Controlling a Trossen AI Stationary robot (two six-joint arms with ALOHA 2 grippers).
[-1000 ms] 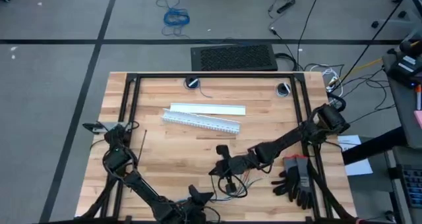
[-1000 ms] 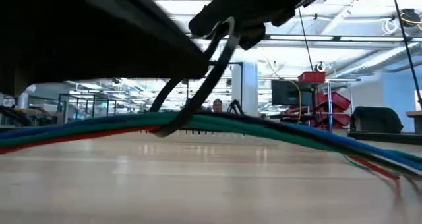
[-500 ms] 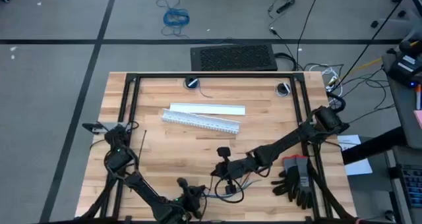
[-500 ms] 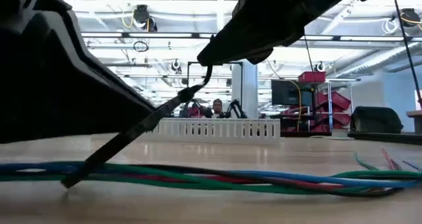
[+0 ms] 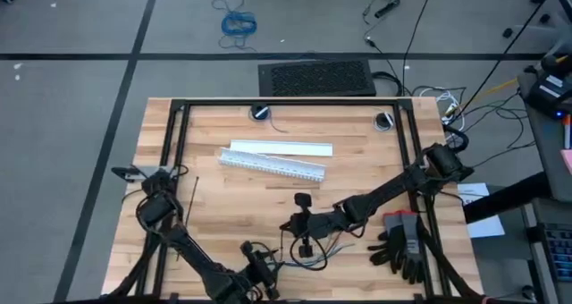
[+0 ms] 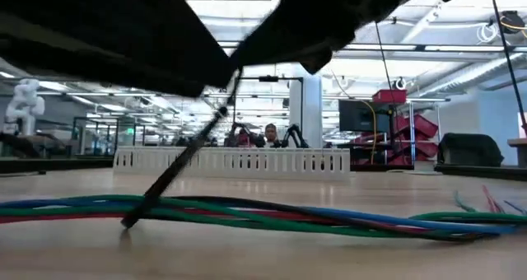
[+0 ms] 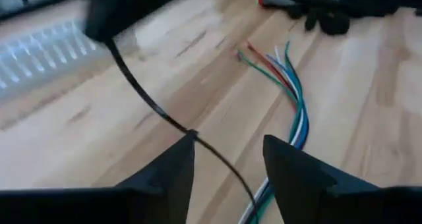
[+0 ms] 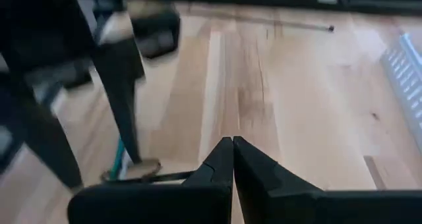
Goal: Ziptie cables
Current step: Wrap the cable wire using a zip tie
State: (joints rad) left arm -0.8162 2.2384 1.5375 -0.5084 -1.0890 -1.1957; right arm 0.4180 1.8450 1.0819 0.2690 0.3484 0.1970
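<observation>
Two grippers work at the near table edge: left gripper [image 5: 259, 270], fingers apart, straddles a black ziptie [image 7: 151, 105] slanting down to the cables [image 6: 272, 217], which lie flat on the wood; right gripper [image 5: 298, 223], fingers pressed together, seemingly pinches that strip's upper end. Judgement: wires light, limp and likely to splay, best taken mid-bundle; strip springy, slick, best pinched near its tip. Farther back lie black gloves [image 5: 402, 243], a spare ziptie [image 5: 194, 197] and the white slotted duct [image 5: 273, 164]; no legible writing.
</observation>
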